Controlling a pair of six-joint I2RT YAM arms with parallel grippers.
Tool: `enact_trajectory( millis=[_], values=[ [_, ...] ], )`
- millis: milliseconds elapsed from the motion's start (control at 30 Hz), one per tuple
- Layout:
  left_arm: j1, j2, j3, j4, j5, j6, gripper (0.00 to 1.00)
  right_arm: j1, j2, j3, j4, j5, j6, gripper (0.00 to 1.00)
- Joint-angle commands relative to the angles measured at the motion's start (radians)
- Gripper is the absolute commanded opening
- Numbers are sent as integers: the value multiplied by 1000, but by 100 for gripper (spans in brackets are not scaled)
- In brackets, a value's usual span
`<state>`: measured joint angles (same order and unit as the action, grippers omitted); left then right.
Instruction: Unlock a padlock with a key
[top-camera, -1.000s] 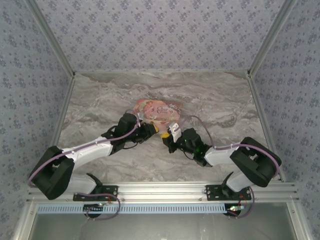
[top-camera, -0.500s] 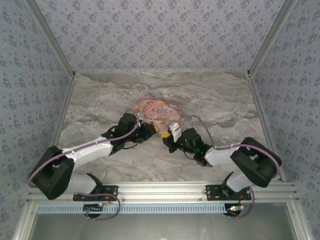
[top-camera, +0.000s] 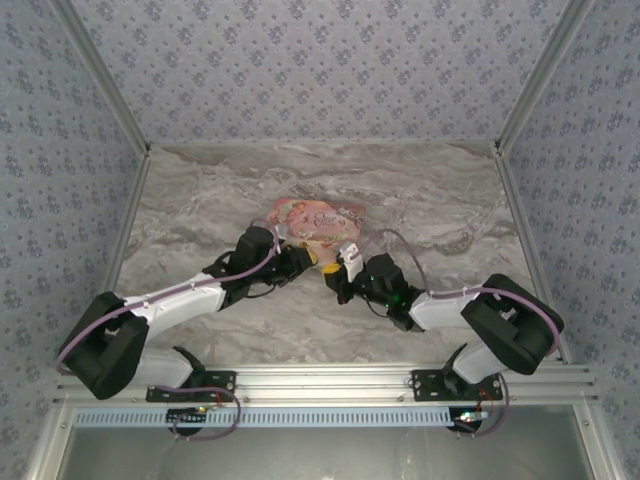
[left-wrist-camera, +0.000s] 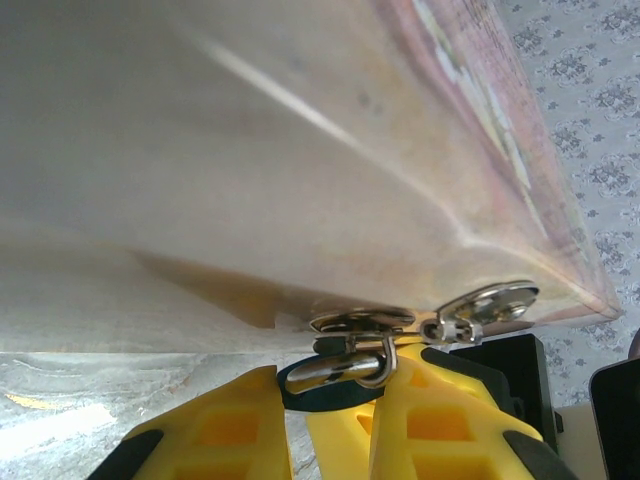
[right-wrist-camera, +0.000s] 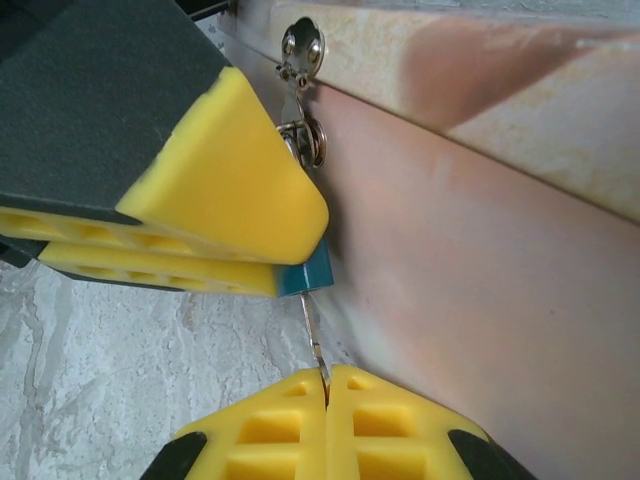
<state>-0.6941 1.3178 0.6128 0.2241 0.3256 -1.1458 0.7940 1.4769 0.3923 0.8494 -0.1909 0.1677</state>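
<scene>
The padlock (right-wrist-camera: 306, 274) is being pinched in the left gripper's (left-wrist-camera: 332, 392) jaws. The key (right-wrist-camera: 314, 345), touching it, is being clamped in the right gripper's (right-wrist-camera: 326, 386) jaws.

A marbled grey-and-white table (top-camera: 200, 205) with metal rails along its edges carries a pink illustrated box (top-camera: 318, 222), which rests on it near the middle

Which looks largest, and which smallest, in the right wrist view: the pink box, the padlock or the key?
1. pink box
2. padlock, partly hidden, so only its visible part is ranked
3. key, a thin sliver
</scene>
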Motion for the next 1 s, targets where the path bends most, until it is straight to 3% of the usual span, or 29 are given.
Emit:
enact_trajectory(
  millis=[0,333,700,967],
  values=[
    [-15,-22,24,38,88,-2,15,-11,-22,42,46,4,9,0],
    [-18,-18,27,48,102,-7,15,-15,-11,64,80,-28,27,0],
    [-20,-11,18,66,105,-11,15,-51,-17,105,78,-146,102,0],
    [-22,-15,19,71,120,-12,15,-57,25,118,86,-140,102,0]
  ],
)
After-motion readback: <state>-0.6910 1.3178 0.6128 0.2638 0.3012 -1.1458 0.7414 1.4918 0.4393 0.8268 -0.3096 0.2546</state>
